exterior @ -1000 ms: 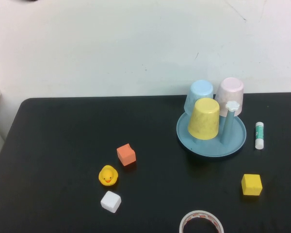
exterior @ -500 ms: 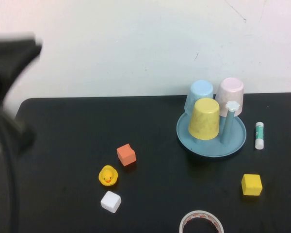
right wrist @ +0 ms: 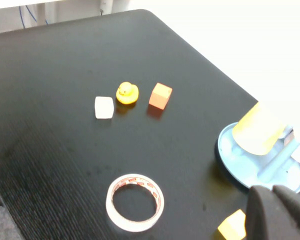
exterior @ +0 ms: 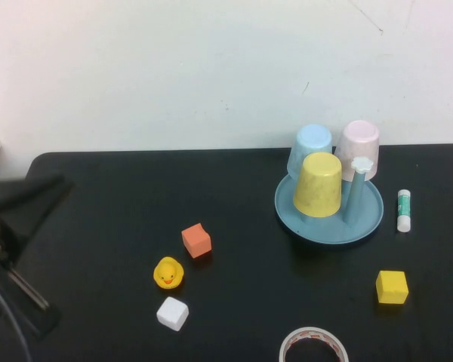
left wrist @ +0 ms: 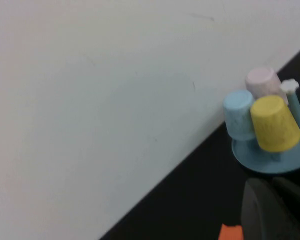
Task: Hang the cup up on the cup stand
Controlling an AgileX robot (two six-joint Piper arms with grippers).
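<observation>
- Plain white wall behind; black tabletop (exterior: 121,196) carries everything.
- The cup (exterior: 318,184), yellow, sits mouth-down on a peg of the cup stand (exterior: 329,230), long axis near upright and leaning a little. By the look of it the hanging is already done.
- Left claw (exterior: 19,226): a dark blurred shape at the near left edge of the tabletop. It is closed. It carries no cup, as far as shows.
- Right claw (right wrist: 280,207): only a dark tip in its wrist view, not in the high view; it is closed and empty.
- Key relation: the cup lies well apart from the left claw, across the tabletop toward the robot's right and farther back. In the right wrist view the stand sits just beyond the right claw's tip, so the right arm is judged the nearer.
- Count on the stand: three cups, namely the yellow one, a pale blue cup (exterior: 311,146) and a pale pink cup (exterior: 359,145); one bare peg (exterior: 359,188) with a white flower cap.
- Loose items: one orange block (exterior: 197,240), one rubber duck (exterior: 168,273), one white block (exterior: 172,313), one yellow block (exterior: 392,286), one tape roll (exterior: 312,345), one glue stick (exterior: 404,210).
</observation>
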